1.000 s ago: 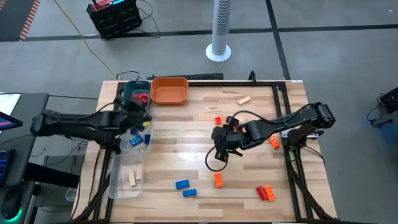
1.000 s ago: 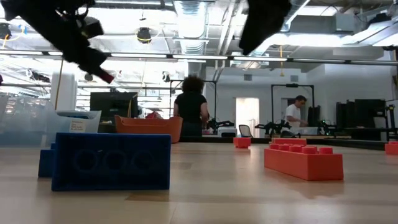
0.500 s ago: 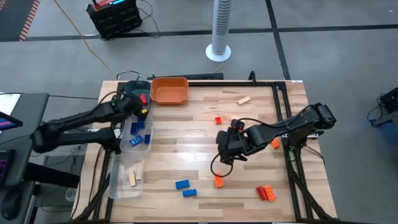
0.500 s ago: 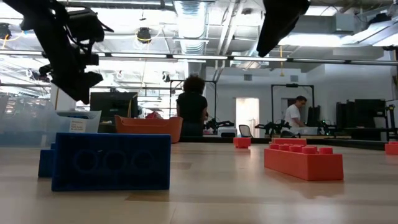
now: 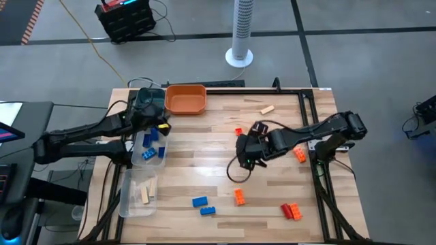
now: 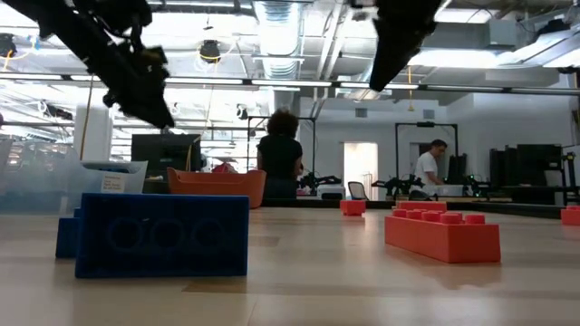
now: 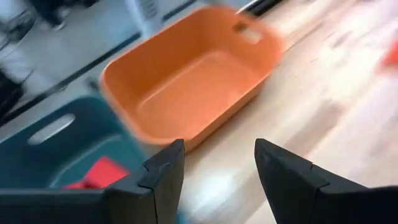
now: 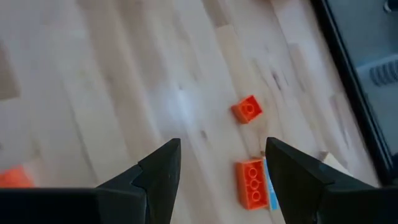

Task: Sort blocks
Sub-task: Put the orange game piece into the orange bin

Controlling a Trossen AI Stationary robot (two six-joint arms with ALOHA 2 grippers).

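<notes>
Some blocks (image 5: pixel 149 154) were already held in the clear trays (image 5: pixel 138 197) by the left edge; orange, red and blue ones were left scattered on the tabletop (image 5: pixel 204 150). Both jaws were spread, empty.

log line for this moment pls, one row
left gripper open, empty, by orange tray | right gripper open, empty, mid-table over orange blocks | blue blocks loose at front
</notes>
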